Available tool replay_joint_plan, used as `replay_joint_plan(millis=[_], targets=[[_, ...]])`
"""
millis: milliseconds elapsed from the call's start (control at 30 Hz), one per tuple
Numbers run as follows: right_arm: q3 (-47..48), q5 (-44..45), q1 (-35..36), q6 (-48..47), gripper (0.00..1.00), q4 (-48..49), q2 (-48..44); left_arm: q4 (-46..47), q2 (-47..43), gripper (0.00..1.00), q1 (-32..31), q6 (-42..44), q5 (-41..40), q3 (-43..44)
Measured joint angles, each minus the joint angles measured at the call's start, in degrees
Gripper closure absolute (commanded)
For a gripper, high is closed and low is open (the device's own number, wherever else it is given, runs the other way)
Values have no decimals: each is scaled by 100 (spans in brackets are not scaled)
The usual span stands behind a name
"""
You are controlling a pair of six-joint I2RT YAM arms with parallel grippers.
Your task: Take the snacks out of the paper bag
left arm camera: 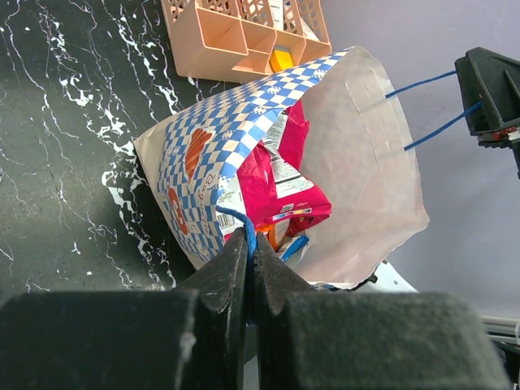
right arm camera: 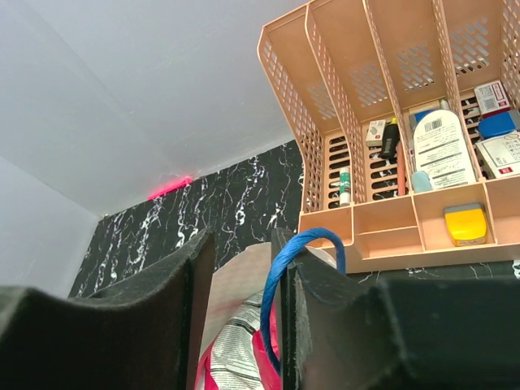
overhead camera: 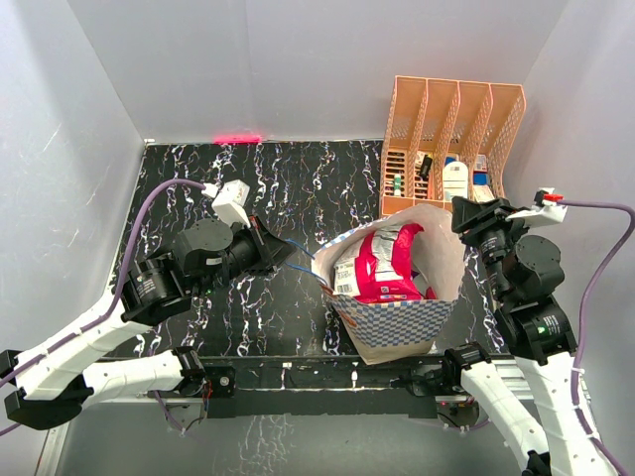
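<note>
While its mouth gapes, the paper bag (overhead camera: 397, 322) holds magenta snacks (overhead camera: 382, 266).

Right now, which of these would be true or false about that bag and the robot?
1. The left pincer is shut on a blue handle of the bag. True.
2. The bag is empty. False: a magenta packet sits inside it.
3. The orange organizer stands behind the bag, farther from the robot. True.
4. The bag is plain brown outside. False: its outside is blue-and-white checked.
</note>
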Motion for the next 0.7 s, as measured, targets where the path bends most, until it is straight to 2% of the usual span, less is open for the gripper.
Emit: replay_joint_plan(millis=[233, 367, 700], targets=[[0, 2, 0, -197, 84, 72, 48, -2, 13, 100, 0, 2, 0, 0], [46, 0, 0, -343, 90, 133, 175, 55, 63, 100, 0, 7, -2, 0], [540, -44, 9, -898, 93, 94, 595, 203, 422, 100, 0, 127, -9, 192]])
